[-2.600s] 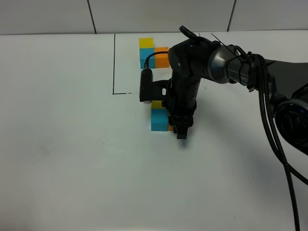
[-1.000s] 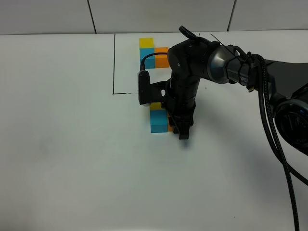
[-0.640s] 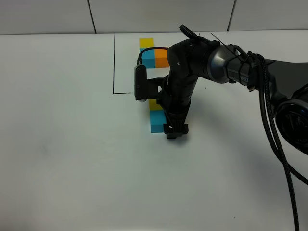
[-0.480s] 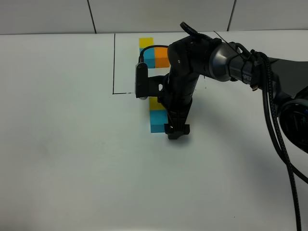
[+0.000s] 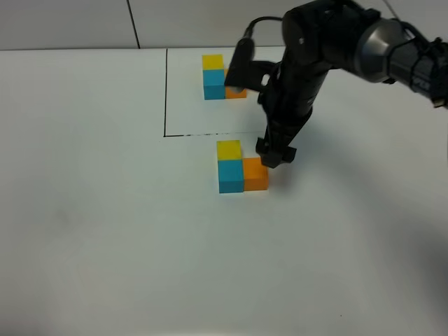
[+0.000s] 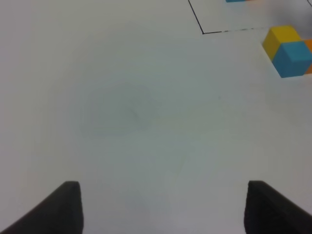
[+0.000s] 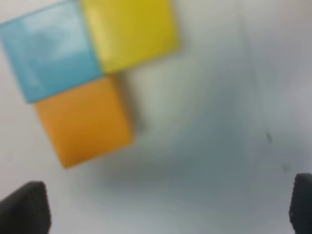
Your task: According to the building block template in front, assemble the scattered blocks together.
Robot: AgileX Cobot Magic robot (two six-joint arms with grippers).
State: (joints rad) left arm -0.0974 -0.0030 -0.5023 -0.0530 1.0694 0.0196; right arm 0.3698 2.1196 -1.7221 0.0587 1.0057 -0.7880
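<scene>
right gripper (image 5: 274, 155): yours is spread wide, holding nothing, just above the orange cube (image 5: 255, 174) | left gripper (image 6: 161, 207): part-open, empty | yellow cube (image 5: 229, 150), blue cube (image 5: 230, 175) and orange touching in an L

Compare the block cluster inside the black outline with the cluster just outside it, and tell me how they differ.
The building block template sits inside the drawn black outline at the far side of the table; the assembled blocks lie just outside it, nearer the camera. The template's orange cube is partly hidden behind the right arm; the assembled orange cube shows fully. Both share one layout: yellow behind blue, orange to the right of blue.
</scene>
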